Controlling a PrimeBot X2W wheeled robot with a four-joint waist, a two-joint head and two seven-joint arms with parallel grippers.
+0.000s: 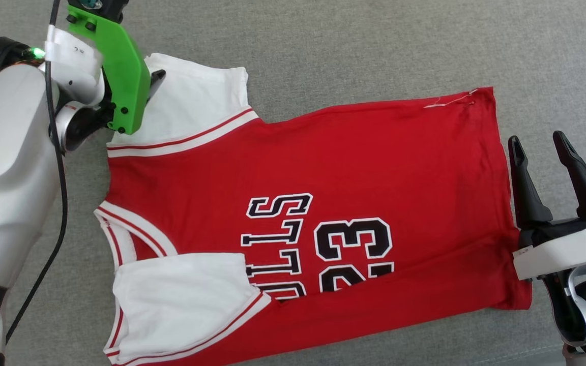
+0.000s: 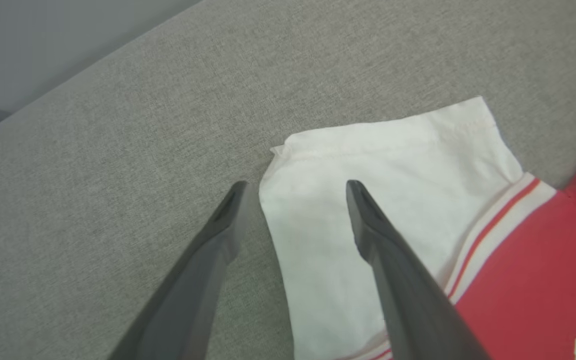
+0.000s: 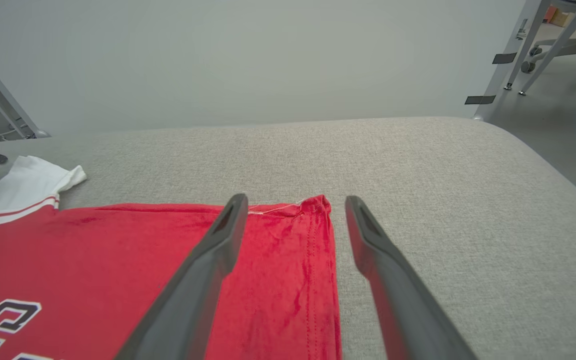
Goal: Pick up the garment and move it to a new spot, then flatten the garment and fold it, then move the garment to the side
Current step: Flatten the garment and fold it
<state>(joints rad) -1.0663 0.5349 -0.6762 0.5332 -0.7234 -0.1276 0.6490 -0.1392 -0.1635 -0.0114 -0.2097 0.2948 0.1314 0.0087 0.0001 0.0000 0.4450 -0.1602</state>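
Bulls 23 jersey (image 1: 374,168) flat on grey upholstery (image 1: 323,51); one sleeve (image 1: 181,300) folded over lettering (image 1: 277,239). Left gripper (image 2: 296,185) jaws open, edge of other sleeve (image 2: 378,165) between them; right gripper (image 3: 292,200) jaws open just beyond hem (image 3: 313,260). Remaining: further folds, move aside.

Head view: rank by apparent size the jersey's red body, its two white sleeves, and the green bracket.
1. red body
2-3. lower sleeve and upper sleeve look alike; the green bracket covers part of the upper one, so unranked
4. green bracket, smallest despite sitting nearer the camera
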